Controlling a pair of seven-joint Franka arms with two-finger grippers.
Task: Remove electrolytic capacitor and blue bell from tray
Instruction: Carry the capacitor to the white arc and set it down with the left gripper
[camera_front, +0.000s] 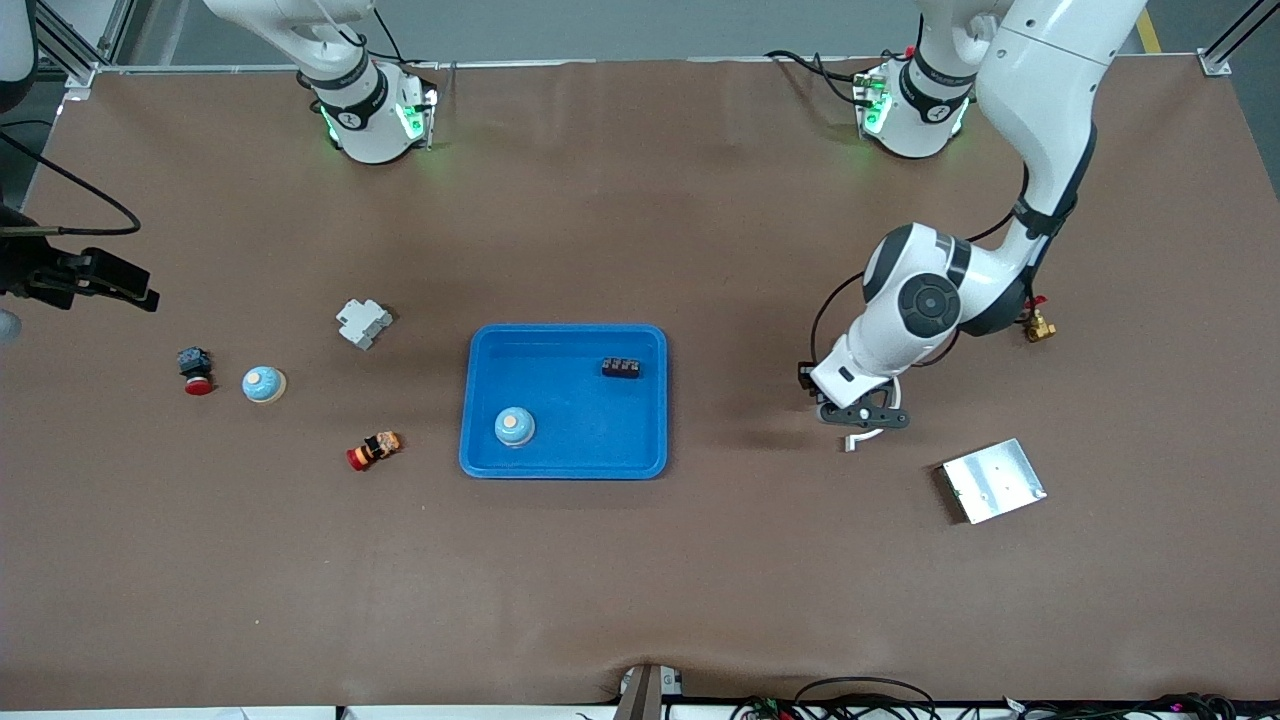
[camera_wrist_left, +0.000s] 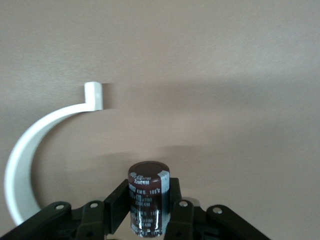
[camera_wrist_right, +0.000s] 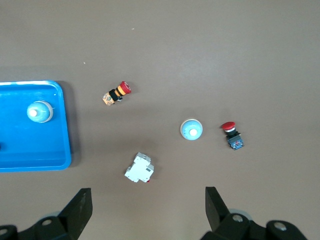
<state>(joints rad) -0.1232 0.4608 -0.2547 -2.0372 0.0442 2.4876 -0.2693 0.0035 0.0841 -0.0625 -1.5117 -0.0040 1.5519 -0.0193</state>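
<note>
My left gripper (camera_front: 865, 417) is shut on a dark brown capacitor (camera_wrist_left: 148, 195) and holds it upright just over the table, between the blue tray (camera_front: 590, 425) and a metal plate. One pale blue bell (camera_front: 514, 427) stands in the tray, also seen in the right wrist view (camera_wrist_right: 39, 112). A second bell (camera_front: 264, 384) stands on the table toward the right arm's end, also in the right wrist view (camera_wrist_right: 191, 130). My right gripper (camera_wrist_right: 148, 202) is open and empty, high over the table above the white breaker.
A black terminal block (camera_front: 621, 368) lies in the tray. A white breaker (camera_front: 363, 323), a red and orange button (camera_front: 374, 450) and a red-capped switch (camera_front: 196, 370) lie near the second bell. A white curved piece (camera_front: 866, 437), a metal plate (camera_front: 992, 480) and a brass fitting (camera_front: 1038, 327) lie by the left arm.
</note>
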